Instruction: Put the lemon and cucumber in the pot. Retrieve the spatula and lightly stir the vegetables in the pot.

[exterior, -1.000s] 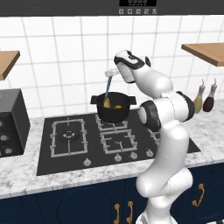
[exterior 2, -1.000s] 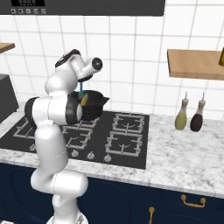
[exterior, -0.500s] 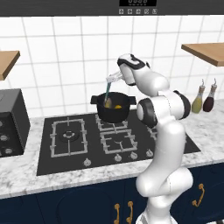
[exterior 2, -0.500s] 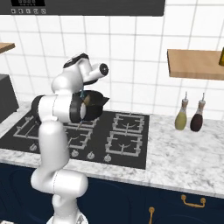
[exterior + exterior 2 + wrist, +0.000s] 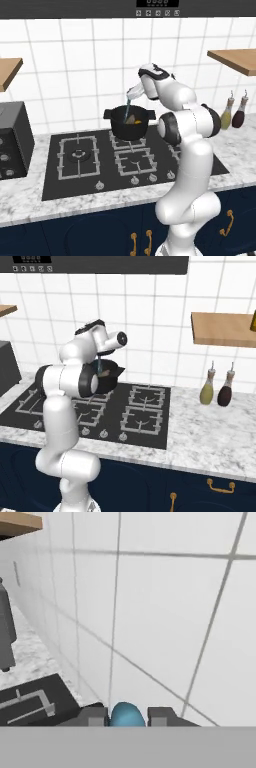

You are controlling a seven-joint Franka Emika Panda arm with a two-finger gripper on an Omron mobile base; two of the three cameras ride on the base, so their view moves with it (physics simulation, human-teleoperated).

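The black pot point(image 5: 128, 126) stands on the rear middle burner of the hob. Inside it I see a small orange-yellow lemon point(image 5: 139, 121) beside a duller piece that may be the cucumber point(image 5: 131, 120). My gripper point(image 5: 133, 93) hangs just above the pot's rim, shut on the handle of the teal spatula point(image 5: 128, 107), which reaches steeply down into the pot. In the hand view the spatula's rounded end point(image 5: 126, 714) sits pinched between my fingertips point(image 5: 93, 716). From the right base view my arm hides most of the pot point(image 5: 111, 374), and a short piece of spatula point(image 5: 99, 364) shows above it.
The black hob point(image 5: 80, 165) has free burners in front and to the left. A dark appliance point(image 5: 12, 137) stands at the counter's left end. Two bottles point(image 5: 209, 391) point(image 5: 226, 392) stand at the right under a wooden shelf point(image 5: 222, 330). The tiled wall is close behind the pot.
My hand has drifted a little to the right above the pot, carrying the spatula's handle with it; the blade stays inside the pot. The pot has not moved.
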